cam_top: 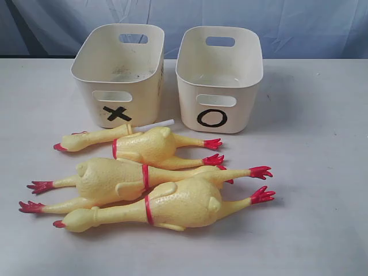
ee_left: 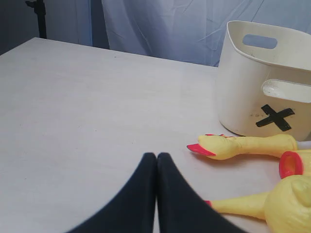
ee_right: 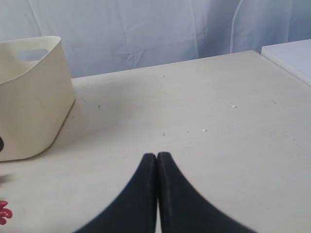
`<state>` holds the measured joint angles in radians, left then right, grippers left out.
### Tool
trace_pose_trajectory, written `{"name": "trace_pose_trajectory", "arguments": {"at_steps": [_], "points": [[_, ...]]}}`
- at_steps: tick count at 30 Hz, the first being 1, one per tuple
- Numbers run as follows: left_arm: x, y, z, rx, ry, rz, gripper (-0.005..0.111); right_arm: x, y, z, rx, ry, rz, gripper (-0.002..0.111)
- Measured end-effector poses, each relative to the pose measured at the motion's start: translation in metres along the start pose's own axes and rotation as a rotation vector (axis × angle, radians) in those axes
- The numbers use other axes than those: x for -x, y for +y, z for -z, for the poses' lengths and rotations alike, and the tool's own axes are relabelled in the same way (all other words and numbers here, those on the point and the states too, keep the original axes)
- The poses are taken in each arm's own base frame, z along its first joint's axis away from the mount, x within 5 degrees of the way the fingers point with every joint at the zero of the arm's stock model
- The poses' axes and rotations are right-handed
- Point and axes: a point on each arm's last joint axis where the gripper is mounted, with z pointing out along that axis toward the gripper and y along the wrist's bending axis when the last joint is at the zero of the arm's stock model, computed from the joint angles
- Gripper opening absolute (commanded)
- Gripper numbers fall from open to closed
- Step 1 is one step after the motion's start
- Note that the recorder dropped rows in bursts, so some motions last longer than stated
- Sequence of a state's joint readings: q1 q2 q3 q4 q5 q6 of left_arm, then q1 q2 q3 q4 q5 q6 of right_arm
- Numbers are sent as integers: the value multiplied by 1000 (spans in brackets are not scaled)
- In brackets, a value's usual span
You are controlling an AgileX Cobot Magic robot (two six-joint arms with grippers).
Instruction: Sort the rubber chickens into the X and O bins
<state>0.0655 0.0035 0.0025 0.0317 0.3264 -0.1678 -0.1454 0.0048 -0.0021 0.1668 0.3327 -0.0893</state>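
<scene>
Three yellow rubber chickens lie side by side on the table in front of the bins. The smaller chicken (cam_top: 146, 145) is nearest the bins, a larger chicken (cam_top: 115, 179) lies in the middle, and another large chicken (cam_top: 178, 206) is at the front. The X bin (cam_top: 118, 75) stands back left, the O bin (cam_top: 218, 77) back right. Neither arm shows in the exterior view. My left gripper (ee_left: 156, 156) is shut and empty, left of the small chicken's head (ee_left: 216, 145) and the X bin (ee_left: 265, 82). My right gripper (ee_right: 156, 155) is shut and empty, right of the O bin (ee_right: 31, 97).
A thin white stick (cam_top: 155, 124) lies between the X bin and the small chicken. A red chicken foot (ee_right: 4, 212) shows at the edge of the right wrist view. A blue-white cloth backdrop (cam_top: 259, 17) hangs behind the table. A white block (ee_right: 291, 56) sits at the table's far right.
</scene>
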Motion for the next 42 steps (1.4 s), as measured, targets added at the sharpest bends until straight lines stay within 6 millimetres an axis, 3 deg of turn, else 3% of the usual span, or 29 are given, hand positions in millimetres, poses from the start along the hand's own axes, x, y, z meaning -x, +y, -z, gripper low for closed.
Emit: {"name": "trace_pose_trajectory", "arguments": {"at_steps": [21,24,26,28,31,33,38,42], "points": [[0,0,0,0,0,0,0,0,-1,0,-15,1,44,-1],[0,0,0,0,0,0,0,6,-3,0,-32,-62,85,-1],[0,0,0,0,0,0,0,19,-3,2,-41,-205,97,-1],[0,0,0,0,0,0,0,40,-2,10,-51,-457,102,-1],[0,0,0,0,0,0,0,76,-1,41,-70,-987,111,-1],[0,0,0,0,0,0,0,93,1,64,-13,-1223,20,-1],[0,0,0,0,0,0,0,142,0,103,346,-1350,-524,-1],[0,0,0,0,0,0,0,181,2,110,470,-1196,-787,-1]]}}
